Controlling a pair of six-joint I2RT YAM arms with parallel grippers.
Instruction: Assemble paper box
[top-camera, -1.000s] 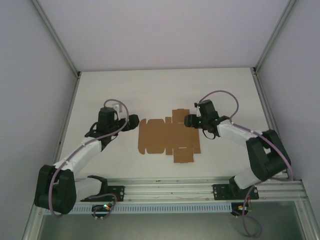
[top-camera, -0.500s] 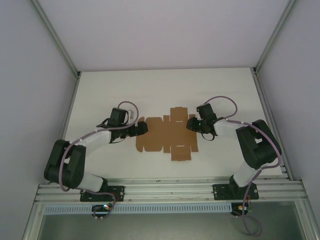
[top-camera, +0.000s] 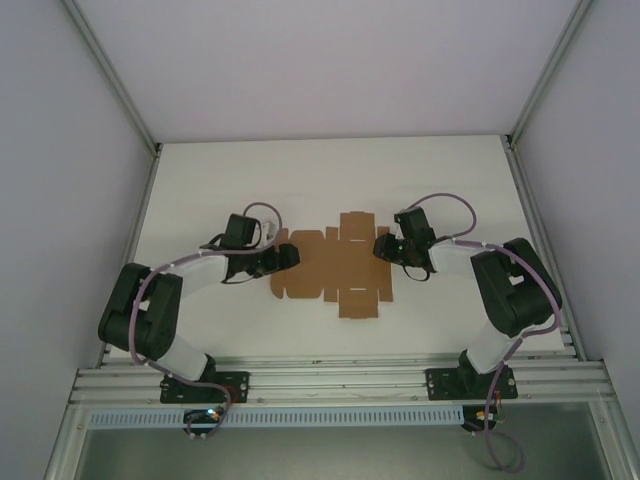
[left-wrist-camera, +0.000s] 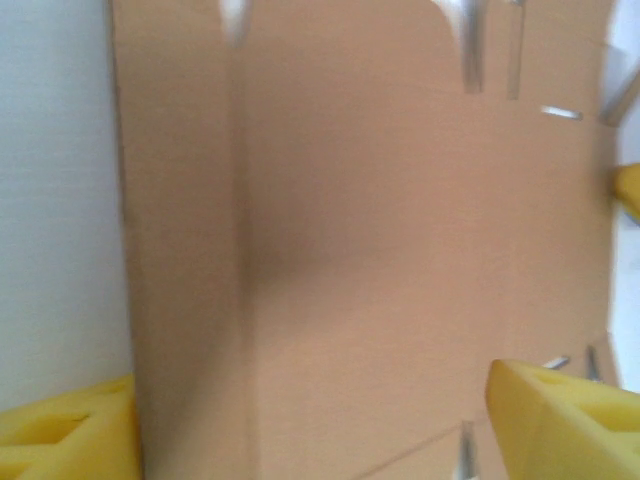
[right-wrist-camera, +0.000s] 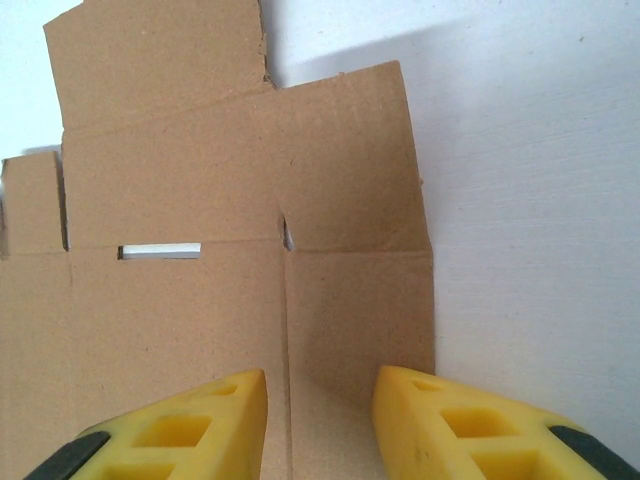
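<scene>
Paper box (top-camera: 330, 272): lay flat and unfolded near the middle of the white table (top-camera: 250, 180), plain brown corrugated card cut with slots, flaps and tabs (one tab jutted toward 6 o'clock, another toward 12). Left gripper (top-camera: 290, 257): sat low at the card's 9 o'clock edge, arm folded back on itself, yellow fingers (left-wrist-camera: 560, 420) spread wide, with the creased end panel lying between them. Right gripper (top-camera: 380, 245): sat low at the card's 2 o'clock corner, forearm stretched out from 3 o'clock, yellow fingers (right-wrist-camera: 190, 425) parted over the corner panel, gripping nothing.
</scene>
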